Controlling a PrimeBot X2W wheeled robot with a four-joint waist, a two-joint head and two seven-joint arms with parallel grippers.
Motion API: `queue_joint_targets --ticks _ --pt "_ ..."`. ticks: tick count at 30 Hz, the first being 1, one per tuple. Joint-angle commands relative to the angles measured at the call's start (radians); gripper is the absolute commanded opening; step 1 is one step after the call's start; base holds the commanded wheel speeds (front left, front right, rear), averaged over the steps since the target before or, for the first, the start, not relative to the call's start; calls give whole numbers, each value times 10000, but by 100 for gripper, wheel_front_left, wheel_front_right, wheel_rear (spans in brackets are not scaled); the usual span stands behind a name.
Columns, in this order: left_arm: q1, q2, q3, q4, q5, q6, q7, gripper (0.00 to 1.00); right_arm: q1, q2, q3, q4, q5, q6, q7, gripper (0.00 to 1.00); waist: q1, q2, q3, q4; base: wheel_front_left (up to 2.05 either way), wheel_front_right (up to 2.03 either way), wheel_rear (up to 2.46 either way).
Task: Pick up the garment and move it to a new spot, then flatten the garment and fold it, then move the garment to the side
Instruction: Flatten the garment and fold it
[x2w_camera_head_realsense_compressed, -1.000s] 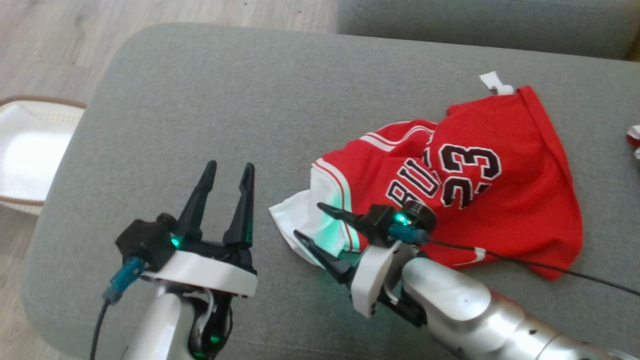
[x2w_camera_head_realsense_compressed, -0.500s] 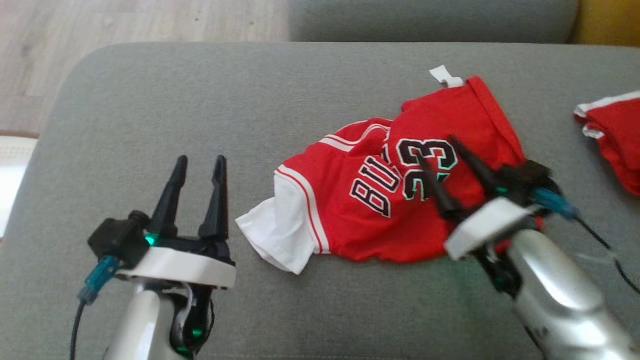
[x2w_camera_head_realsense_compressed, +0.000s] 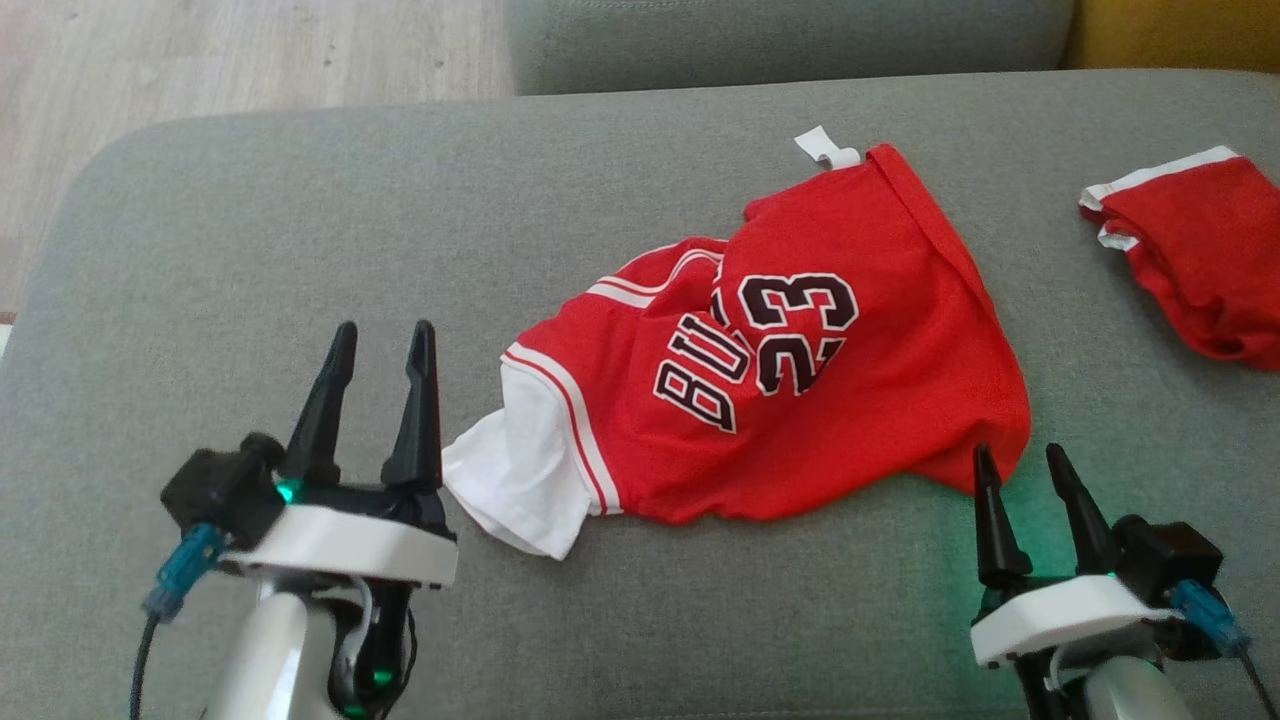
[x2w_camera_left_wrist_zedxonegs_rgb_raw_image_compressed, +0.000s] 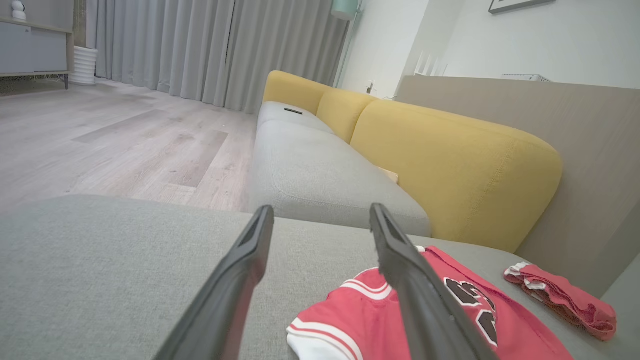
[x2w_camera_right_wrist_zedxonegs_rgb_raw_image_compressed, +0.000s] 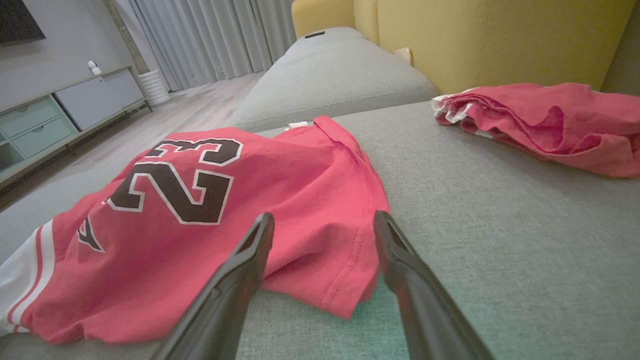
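Lying crumpled, the garment sits between left claw and right claw.

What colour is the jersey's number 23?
Black number 23, outlined white, on red fabric jersey; right wrist view.

A grey sofa seat spreads across the head view, and a crumpled red cloth with white trim lies on it at the far right edge. Beyond it a second grey seat runs away along yellow back cushions, with a slim dark object lying on its far end. Pale wooden floor stretches to long grey curtains, where a white ribbed pot stands beside a low grey cabinet. A small white device sits on the cabinet top.
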Motion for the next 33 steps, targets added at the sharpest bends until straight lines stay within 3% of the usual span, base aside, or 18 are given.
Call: queue_joint_targets --ticks 1,12,19,24,33 --pt "-143 37 346 -330 75 -27 -57 100 -323 5 163 -375 -63 -9 -107 100 0 0 -8 -43 0 0 0" --pt "-334 37 289 524 643 -12 -57 100 -529 96 125 -615 154 -9 3 100 0 0 209 -223 0 0 0" --pt "-822 196 384 3391 1602 573 -57 100 -551 97 232 -699 262 -9 36 100 0 0 473 -322 0 0 0" --pt "-1662 336 408 5408 1682 640 -57 100 -626 98 221 -741 231 -9 76 100 0 0 618 -394 0 0 0" --pt "-2346 341 163 6558 1754 187 -57 100 -706 98 237 -689 278 -9 104 100 0 0 765 -551 0 0 0"
